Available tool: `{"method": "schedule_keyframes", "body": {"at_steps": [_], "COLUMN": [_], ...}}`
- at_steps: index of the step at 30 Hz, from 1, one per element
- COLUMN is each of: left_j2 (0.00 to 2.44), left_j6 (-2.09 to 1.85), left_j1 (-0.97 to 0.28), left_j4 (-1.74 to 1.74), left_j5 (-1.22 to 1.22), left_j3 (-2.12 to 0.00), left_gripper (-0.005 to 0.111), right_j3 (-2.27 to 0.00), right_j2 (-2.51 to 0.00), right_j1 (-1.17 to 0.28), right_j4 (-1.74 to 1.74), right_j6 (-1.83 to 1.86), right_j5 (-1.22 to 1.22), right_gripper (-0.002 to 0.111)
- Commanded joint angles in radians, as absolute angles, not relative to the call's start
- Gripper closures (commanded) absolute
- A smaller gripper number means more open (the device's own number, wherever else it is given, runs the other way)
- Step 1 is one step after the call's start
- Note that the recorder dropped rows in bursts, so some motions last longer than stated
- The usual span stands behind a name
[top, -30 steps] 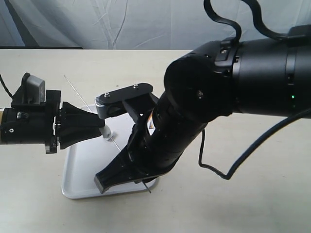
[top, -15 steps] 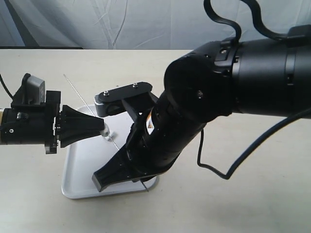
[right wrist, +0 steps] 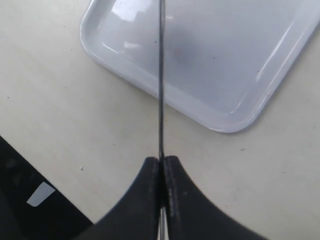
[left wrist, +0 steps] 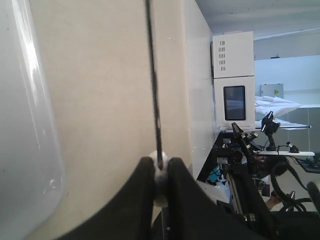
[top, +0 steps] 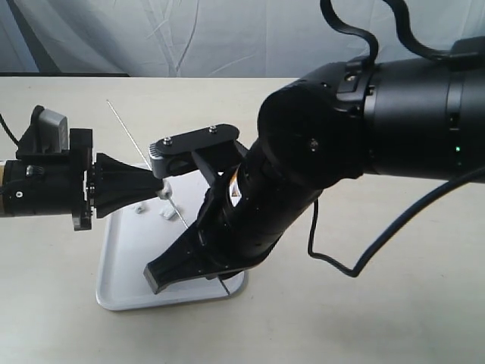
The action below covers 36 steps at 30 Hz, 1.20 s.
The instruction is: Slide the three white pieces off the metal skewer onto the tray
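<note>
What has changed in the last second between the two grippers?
The left gripper closed on a white piece on the metal skewer, whose free end rose in the exterior view. Two white pieces now show on the tray. The right gripper stayed shut on the skewer; the tray stayed.

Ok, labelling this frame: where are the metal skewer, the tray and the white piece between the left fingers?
metal skewer [right wrist: 161, 75]: right wrist view, mid-shaft.
tray [top: 132, 262]: exterior view, bare floor.
white piece [left wrist: 160, 187]: left wrist view, its middle.

Pale beige desk [top: 379, 318] w/ white draped cloth backdrop [top: 189, 34] behind; beyond desk's edge stood a white cabinet [left wrist: 233, 80] w/ dark screen.
</note>
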<state>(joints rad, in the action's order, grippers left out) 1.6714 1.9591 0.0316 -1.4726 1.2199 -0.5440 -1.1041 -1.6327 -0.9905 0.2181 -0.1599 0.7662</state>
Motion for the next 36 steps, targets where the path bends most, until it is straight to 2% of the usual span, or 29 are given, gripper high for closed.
{"method": "schedule_keyframes", "body": {"at_steps": [1, 14, 25, 36], "left_j2": [1.662, 1.662, 1.662, 1.662], "left_j6": [1.954, 1.952, 1.911, 1.872], "left_j1": [0.029, 0.041, 0.221, 0.269], "left_j4": [-1.392, -1.273, -1.259, -1.312], "left_j5": [1.221, 1.221, 1.221, 1.14], "left_j3": [-0.56, -0.56, -0.56, -0.56], "left_gripper": [0.101, 0.101, 0.101, 0.101], "right_j3": [-1.102, -1.017, -0.96, -0.96], "right_j2": [-1.632, -1.632, -1.629, -1.611], "right_j1": [-0.989, -0.989, -0.989, -0.989], "right_j4": [0.219, 0.231, 0.298, 0.296], "right_j6": [-0.151, -0.151, -0.101, -0.097], "right_j5": [0.808, 0.836, 0.827, 0.82], "right_gripper": [0.109, 0.109, 0.109, 0.109]}}
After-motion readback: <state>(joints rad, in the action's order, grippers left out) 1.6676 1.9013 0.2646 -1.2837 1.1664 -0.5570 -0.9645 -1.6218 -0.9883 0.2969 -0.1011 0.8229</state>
